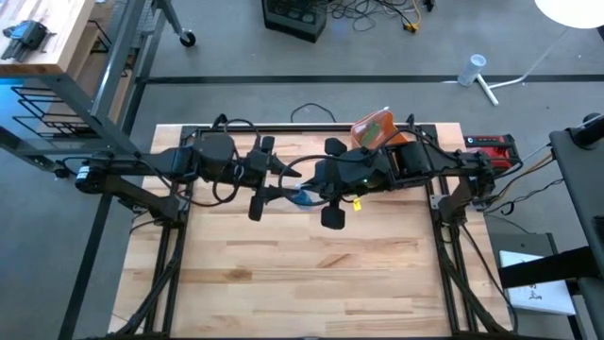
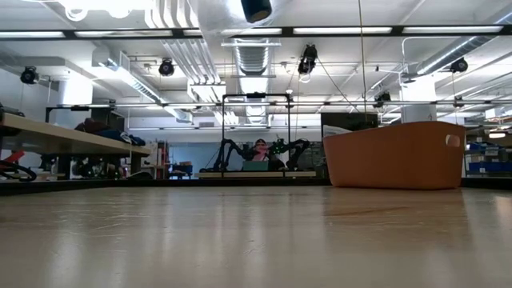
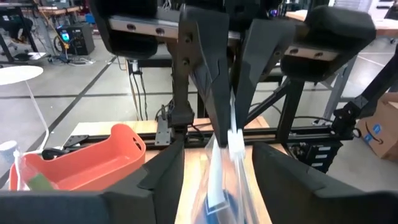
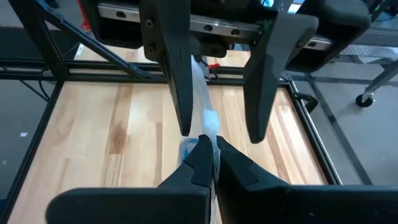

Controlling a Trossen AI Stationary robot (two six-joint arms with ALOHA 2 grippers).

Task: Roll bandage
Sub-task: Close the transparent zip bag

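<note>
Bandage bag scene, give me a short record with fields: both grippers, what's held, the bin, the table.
right gripper: shut on the clear plastic bag, pinching its edge
left gripper: open, fingers either side of the bag, not gripping it
clear plastic bag: held above the table between the two arms, with something blue inside
orange bin: at the far edge of the table, behind the right arm
wooden table: light planks, near half bare
</note>
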